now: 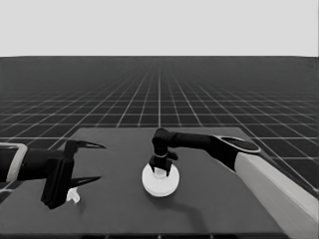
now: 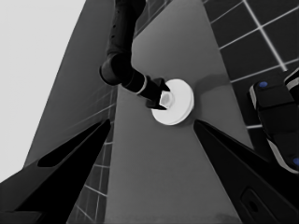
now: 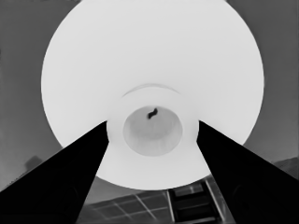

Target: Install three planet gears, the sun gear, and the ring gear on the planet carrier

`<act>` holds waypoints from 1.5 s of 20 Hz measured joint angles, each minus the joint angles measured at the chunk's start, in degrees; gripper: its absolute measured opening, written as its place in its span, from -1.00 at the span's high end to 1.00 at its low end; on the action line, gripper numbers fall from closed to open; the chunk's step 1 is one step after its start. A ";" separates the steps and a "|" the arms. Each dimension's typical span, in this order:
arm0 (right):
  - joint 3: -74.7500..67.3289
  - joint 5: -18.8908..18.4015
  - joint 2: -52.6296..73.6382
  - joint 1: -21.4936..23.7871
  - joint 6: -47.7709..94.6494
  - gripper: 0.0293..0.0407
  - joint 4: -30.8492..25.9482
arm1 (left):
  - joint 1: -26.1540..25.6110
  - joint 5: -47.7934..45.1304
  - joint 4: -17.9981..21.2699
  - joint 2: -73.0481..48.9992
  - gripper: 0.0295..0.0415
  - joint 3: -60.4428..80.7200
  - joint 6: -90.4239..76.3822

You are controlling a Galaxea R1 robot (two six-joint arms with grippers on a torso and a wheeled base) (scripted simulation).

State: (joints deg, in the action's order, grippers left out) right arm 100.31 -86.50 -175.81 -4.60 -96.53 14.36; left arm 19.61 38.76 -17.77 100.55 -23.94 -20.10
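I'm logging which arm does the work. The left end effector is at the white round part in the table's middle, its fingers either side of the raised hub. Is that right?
Not quite. It is the right end effector that is at the larger round part, its fingers either side of the raised hub. The head view shows this. The left end effector waits over the table's left end.

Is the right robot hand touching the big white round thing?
Touching. In the right wrist view, the right hand has both fingers pressed against the raised hub of the larger round part.

I see a thin white piece (image 1: 74, 195) lying near the left end of the dark table (image 1: 209, 209).
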 joint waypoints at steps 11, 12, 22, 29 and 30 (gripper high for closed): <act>-0.01 0.00 -0.01 -0.01 -5.50 0.03 0.00 | 0.00 0.00 0.00 0.00 -0.49 0.00 0.00; -0.01 0.00 -0.01 0.00 -6.00 0.03 0.00 | 0.00 0.00 0.00 0.00 -0.49 0.00 0.00; 0.00 0.01 -0.02 0.05 -9.64 -0.61 0.01 | 0.00 0.00 0.00 0.00 -0.49 0.00 0.00; -1.60 -0.98 0.37 2.34 1.41 -0.65 -1.99 | 0.00 0.00 0.00 0.00 -0.49 0.00 0.00; -2.34 -1.40 0.50 4.06 8.29 -0.64 -3.26 | 0.00 0.00 0.00 0.00 -0.49 0.00 0.00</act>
State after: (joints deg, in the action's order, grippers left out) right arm 97.97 -87.90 -175.31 -0.54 -88.24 11.09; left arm 19.61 38.76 -17.77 100.55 -23.94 -20.10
